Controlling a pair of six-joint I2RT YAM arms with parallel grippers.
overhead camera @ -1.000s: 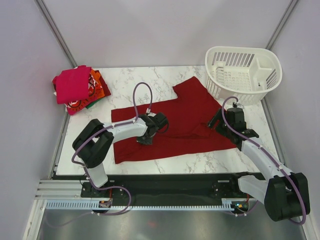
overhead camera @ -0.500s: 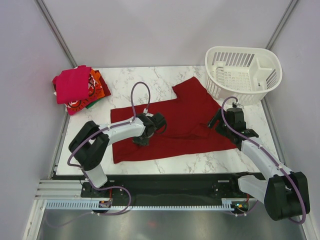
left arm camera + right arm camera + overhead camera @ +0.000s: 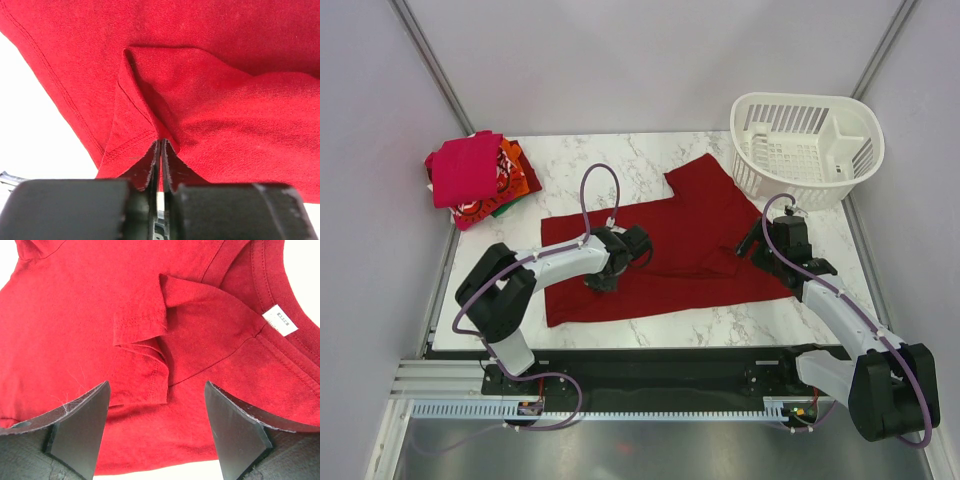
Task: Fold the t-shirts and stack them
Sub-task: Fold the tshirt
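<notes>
A dark red t-shirt [image 3: 705, 215] lies spread across the middle of the marble table, one sleeve reaching toward the basket. My left gripper [image 3: 640, 246] rests on its left part, shut on a pinched ridge of the cloth [image 3: 150, 107] that rises between the jaws [image 3: 160, 146]. My right gripper [image 3: 753, 240] hovers open over the shirt's right edge. In the right wrist view its wide-apart fingers [image 3: 156, 386] frame a crumpled sleeve fold [image 3: 142, 335], and the white neck label [image 3: 280, 320] shows at the collar. Folded t-shirts [image 3: 472, 176], magenta-pink on top of orange and red, are stacked at the far left.
A white slotted plastic basket [image 3: 807, 150] stands at the table's far right corner, just beyond the sleeve. Metal frame posts rise at the back corners. Bare marble [image 3: 620, 155] shows behind the shirt and along the front edge.
The left arm's elbow has shifted slightly to the left, with its gripper staying on the shirt's left part. The right arm has not moved.
</notes>
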